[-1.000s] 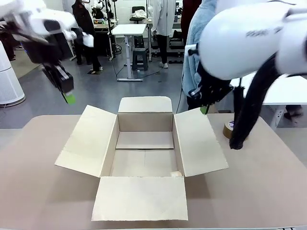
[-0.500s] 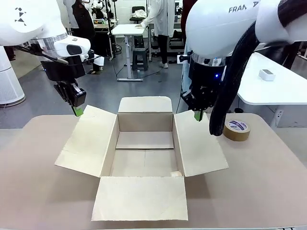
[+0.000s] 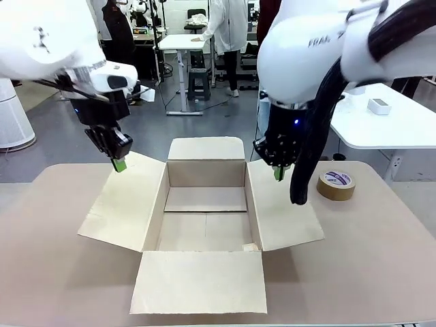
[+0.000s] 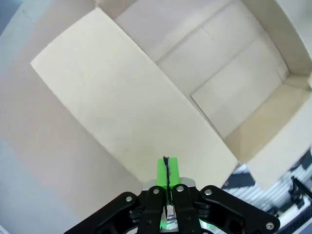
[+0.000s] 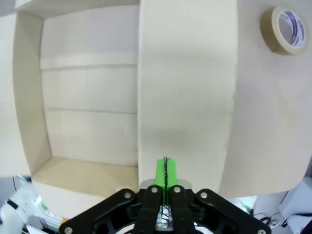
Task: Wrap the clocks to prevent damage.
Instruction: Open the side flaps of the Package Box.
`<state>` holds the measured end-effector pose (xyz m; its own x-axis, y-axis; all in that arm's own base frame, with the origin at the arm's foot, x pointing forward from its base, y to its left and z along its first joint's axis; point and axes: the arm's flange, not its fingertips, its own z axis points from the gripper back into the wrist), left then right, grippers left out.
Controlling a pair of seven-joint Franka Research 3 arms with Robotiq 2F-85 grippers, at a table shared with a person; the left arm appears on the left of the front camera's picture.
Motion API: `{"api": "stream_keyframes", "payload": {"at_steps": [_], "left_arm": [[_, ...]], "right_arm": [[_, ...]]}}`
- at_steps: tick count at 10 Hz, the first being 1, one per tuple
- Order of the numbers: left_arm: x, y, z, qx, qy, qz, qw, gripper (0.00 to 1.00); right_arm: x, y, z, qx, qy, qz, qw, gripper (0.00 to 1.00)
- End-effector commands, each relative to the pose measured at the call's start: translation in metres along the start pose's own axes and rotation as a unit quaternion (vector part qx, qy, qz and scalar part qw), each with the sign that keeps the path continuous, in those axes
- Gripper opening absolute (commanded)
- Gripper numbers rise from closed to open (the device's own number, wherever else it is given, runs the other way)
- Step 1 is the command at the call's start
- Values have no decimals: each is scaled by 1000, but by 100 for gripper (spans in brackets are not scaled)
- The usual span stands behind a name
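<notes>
Box (image 3: pixel 206 174) mouth-up under closed left gripper (image 3: pixel 120 165)

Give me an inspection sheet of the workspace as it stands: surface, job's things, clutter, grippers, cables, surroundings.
Surface: tan table, bearing an open cardboard box with all four flaps spread; its floor is bare where visible.
Job's things: nothing seen.
Clutter: brown tape roll lying flat on the table, to the right of the box and apart from it.
Grippers: left gripper shut, empty, over the box's left flap; right gripper shut, empty, over the right flap; contact with the flaps cannot be told.
Cables: black sleeved cable hanging along the right arm, ending above the right flap.
Surroundings: white side table at far right; a person standing by desks farther back.
</notes>
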<state>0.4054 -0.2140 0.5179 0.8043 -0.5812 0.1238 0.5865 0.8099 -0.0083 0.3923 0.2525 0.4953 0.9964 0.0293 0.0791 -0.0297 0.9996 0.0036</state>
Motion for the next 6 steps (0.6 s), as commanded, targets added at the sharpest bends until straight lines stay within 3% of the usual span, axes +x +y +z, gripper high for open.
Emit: {"api": "stream_keyframes", "payload": {"at_steps": [1,6], "left_arm": [[5,-10,-28,56,-12,65,996,0],[3,9,-70,87,13,144,986,0]], "right_arm": [[8,2,-27,-1,-4,-47,999,1],[18,-24,-72,-3,-31,-49,998,1]]}}
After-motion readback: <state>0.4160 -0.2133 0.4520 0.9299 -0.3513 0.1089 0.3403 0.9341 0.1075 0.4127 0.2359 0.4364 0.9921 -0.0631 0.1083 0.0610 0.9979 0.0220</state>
